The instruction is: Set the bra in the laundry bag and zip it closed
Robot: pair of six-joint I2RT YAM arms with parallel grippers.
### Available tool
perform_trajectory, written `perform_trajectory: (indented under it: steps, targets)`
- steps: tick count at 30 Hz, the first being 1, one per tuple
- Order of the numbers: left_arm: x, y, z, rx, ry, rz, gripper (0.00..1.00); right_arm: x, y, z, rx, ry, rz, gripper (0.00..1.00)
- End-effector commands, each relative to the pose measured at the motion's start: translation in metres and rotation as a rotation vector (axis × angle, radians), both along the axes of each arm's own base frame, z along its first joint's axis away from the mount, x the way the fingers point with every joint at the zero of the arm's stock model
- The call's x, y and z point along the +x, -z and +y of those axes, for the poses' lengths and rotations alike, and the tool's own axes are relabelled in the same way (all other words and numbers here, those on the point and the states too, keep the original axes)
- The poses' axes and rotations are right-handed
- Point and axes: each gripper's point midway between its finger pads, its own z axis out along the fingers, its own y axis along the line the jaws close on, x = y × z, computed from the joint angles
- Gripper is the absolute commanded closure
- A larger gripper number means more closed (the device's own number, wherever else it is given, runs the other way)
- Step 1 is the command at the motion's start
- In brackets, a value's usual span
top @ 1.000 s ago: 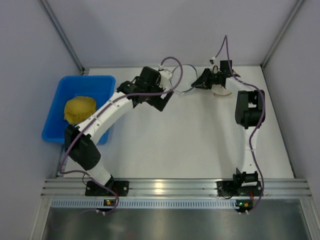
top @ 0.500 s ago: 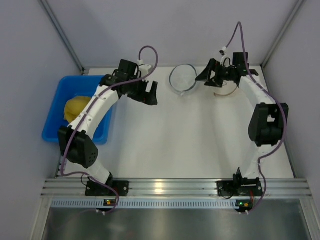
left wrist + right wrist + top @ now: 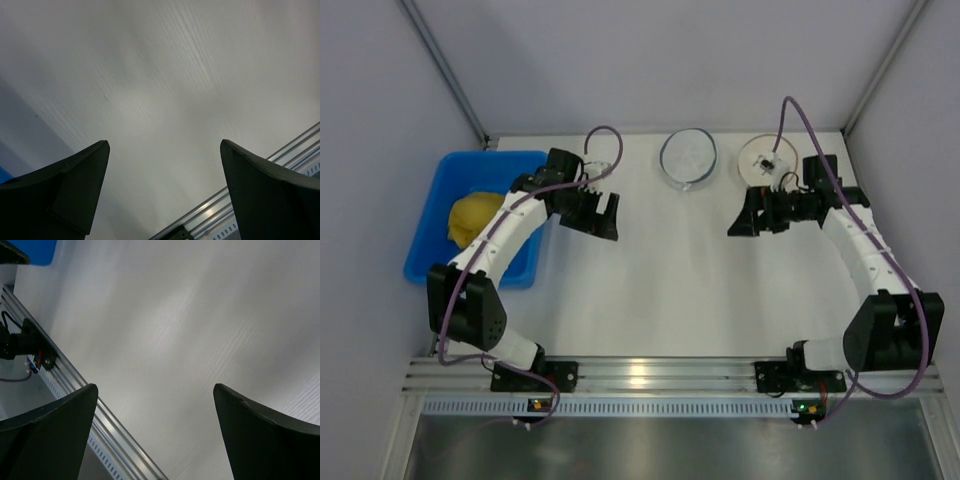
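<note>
Laundry bag beside white disc

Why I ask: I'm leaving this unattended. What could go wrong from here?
No bra shows in any view, and the left gripper and right gripper are open and empty; the yellow cloth lump in the blue bin might get grabbed instead. The white disc lies beside the laundry bag and is similarly round, so it might be mistaken for it.
</note>
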Motion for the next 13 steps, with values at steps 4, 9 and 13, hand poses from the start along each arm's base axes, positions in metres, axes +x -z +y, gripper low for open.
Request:
perform_trajectory:
  steps: [4, 9, 13]
  targets:
    - [-0.012, -0.010, 0.007, 0.004, 0.023, -0.090, 0.02, -0.038, 0.011, 0.001, -0.017, -0.078, -0.038, 0.01]
    - [-0.013, -0.013, 0.009, 0.009, 0.016, -0.100, 0.02, -0.043, 0.011, 0.003, -0.011, -0.084, -0.040, 0.00]
    - [-0.011, -0.019, 0.009, 0.013, 0.020, -0.125, 0.02, -0.047, 0.007, 0.006, 0.005, -0.096, -0.054, 0.01]
